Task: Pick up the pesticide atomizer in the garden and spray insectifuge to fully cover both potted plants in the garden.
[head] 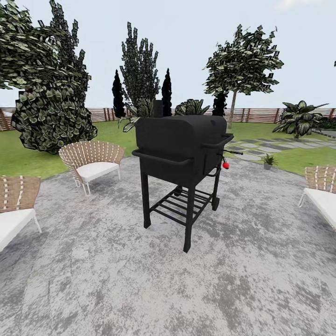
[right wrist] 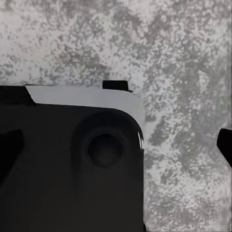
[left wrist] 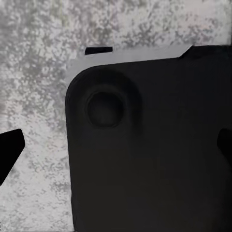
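Facing a black box-shaped barbecue grill (head: 182, 149) on the mottled grey paved patio (head: 116, 280), one small grey-potted green rosette (head: 268, 161) well beyond on the lawn, atomizer unsighted, jaw state of both grippers impossible to tell, probably risking a clipped grill if driven straight.

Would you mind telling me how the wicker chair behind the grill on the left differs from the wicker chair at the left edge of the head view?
The far wicker chair shows whole, legs included; the near wicker chair is cut off by the picture's edge. The far one has a rounded, fan-shaped back; the near one's back looks squarer. The far one stands at the patio's rim by the lawn, the near one further onto the paving. Both have woven brown backs and white cushions.
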Motion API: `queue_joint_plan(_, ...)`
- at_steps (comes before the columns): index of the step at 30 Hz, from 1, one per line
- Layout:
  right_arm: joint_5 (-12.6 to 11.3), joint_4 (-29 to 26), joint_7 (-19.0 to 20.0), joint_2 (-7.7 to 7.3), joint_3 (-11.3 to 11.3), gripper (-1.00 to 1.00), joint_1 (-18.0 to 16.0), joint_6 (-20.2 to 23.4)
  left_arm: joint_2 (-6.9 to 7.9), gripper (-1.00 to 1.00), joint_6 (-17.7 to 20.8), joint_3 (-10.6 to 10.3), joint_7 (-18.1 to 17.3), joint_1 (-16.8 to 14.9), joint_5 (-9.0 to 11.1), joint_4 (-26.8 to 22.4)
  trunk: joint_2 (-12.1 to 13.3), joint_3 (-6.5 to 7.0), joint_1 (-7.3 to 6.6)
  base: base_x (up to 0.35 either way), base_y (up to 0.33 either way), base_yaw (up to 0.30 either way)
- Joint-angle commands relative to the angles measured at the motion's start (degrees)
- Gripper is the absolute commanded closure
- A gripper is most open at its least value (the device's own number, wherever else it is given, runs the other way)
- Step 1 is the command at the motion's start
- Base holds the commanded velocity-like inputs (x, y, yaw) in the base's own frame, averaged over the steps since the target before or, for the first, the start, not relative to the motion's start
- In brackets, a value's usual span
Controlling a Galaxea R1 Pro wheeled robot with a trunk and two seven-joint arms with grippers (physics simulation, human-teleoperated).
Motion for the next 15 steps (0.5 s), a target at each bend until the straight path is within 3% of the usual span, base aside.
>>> queue_joint_plan(1,0.03,-2.12,-0.04,-3.42,0.00,-1.00,-0.04,-15.65,0.09,-1.00,-15.19,-0.09,0.01,-0.08,-0.17,-5.51,-0.03,-0.06,0.00,0.000,0.000,0.000)
queue_joint_plan(3,0.05,-5.15,-0.03,-4.69,-0.01,-1.00,-0.05,-16.82,0.89,-1.00,-15.19,-0.02,0.27,-0.33,-0.22,-5.86,-0.03,-0.06,0.00,0.000,0.000,0.000)
queue_joint_plan(6,0.01,-8.61,-0.04,-5.19,-0.10,-1.00,-0.10,-17.22,2.47,-1.00,-15.37,0.17,0.51,-1.18,0.06,-6.56,-0.03,-0.06,0.00,0.000,0.000,0.000)
queue_joint_plan(10,-0.25,-15.53,-0.03,-5.06,-0.21,-1.00,-0.36,-17.34,3.87,-1.00,-15.35,0.33,0.94,-5.01,0.26,-9.39,-0.03,-0.06,0.00,0.000,0.000,0.000)
queue_joint_plan(15,-0.44,-19.79,-0.04,-4.72,-0.22,-1.00,-1.50,-17.33,5.40,-1.00,-15.19,0.39,2.81,-9.88,0.30,-10.06,-0.03,-0.06,0.00,0.000,0.000,0.000)
